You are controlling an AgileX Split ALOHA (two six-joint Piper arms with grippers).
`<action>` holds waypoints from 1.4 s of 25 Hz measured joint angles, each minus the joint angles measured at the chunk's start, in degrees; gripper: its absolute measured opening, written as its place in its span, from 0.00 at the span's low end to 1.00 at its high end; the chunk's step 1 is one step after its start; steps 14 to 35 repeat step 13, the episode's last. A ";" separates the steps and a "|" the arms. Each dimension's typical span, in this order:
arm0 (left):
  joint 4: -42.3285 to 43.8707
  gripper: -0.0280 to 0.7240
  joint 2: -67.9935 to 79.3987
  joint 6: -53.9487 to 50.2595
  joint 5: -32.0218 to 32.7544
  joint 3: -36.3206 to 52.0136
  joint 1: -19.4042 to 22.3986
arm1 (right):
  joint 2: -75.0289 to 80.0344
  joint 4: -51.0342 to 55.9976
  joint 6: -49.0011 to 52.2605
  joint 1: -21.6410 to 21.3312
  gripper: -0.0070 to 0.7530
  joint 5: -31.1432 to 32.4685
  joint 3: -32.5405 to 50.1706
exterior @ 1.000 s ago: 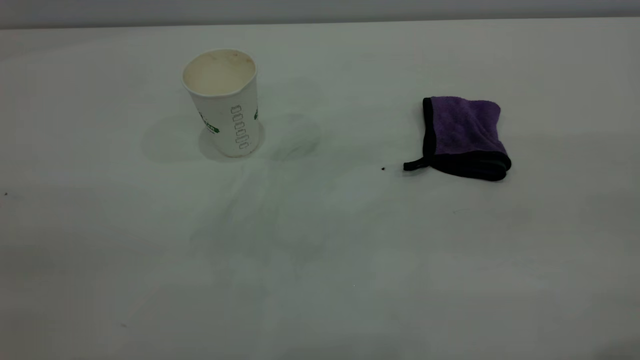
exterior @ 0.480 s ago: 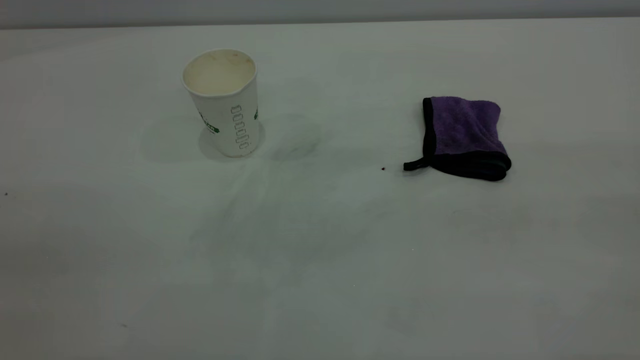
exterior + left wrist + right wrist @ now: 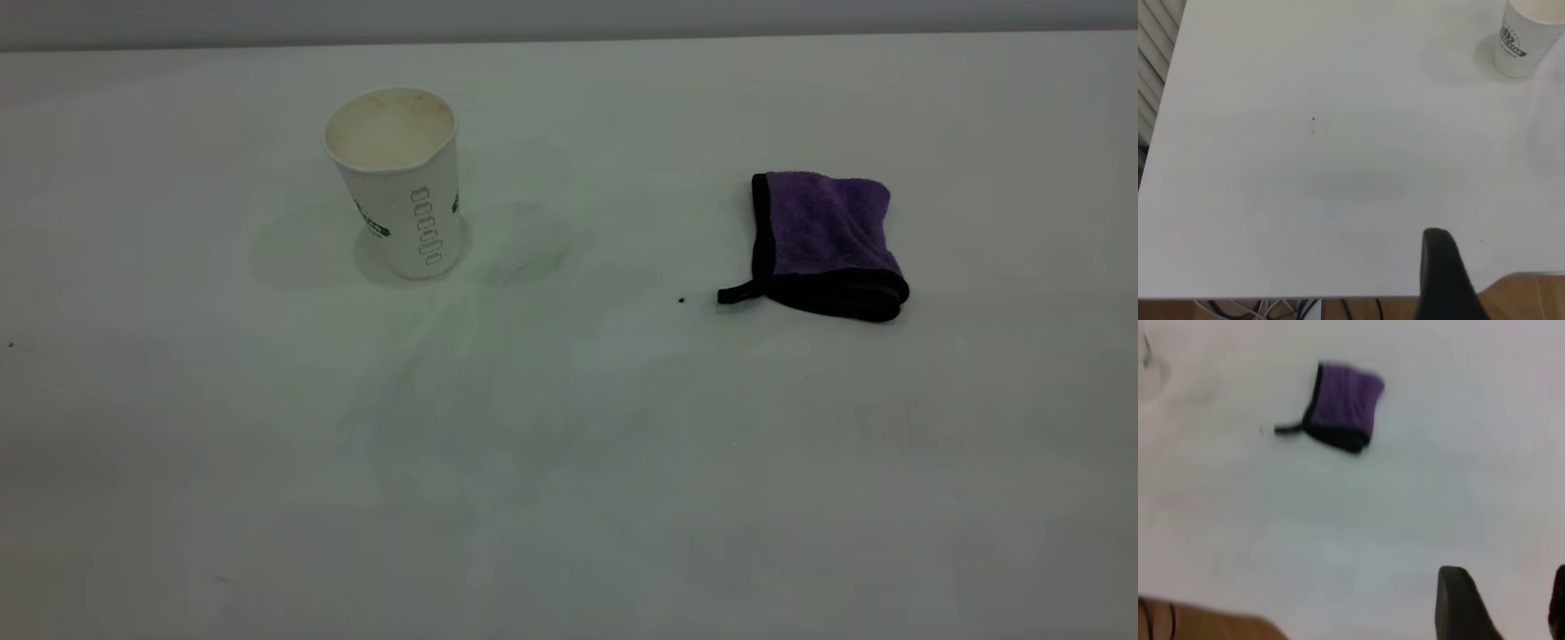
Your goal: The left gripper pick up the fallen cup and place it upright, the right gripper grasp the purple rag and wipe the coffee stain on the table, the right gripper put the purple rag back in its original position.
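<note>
right gripper (image 3: 1501, 600) parted, both arms aloft

White cup (image 3: 397, 182) upright at table (image 3: 569, 462) left; folded purple rag (image 3: 825, 242) flat, well apart right.

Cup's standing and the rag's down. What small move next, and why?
Probably none beyond parking both arms: the cup stands upright, the purple rag lies released on the table, no coffee stain shows, only a tiny speck, and the right gripper is open, well back.

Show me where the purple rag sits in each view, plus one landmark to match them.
Exterior view: purple rag at right, flat on the table.
Left wrist view: not in it.
Right wrist view: rag lying far from the right gripper.
Shared landmark: tiny dark speck beside its black loop.
</note>
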 joint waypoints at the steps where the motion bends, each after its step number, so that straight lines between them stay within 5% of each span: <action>1: 0.00 0.70 0.00 0.00 0.00 0.00 0.00 | -0.93 0.00 0.00 0.00 0.48 0.27 0.00; 35: 0.00 0.70 0.00 0.00 0.00 0.00 0.00 | -1.14 0.05 0.00 0.00 0.48 0.47 0.00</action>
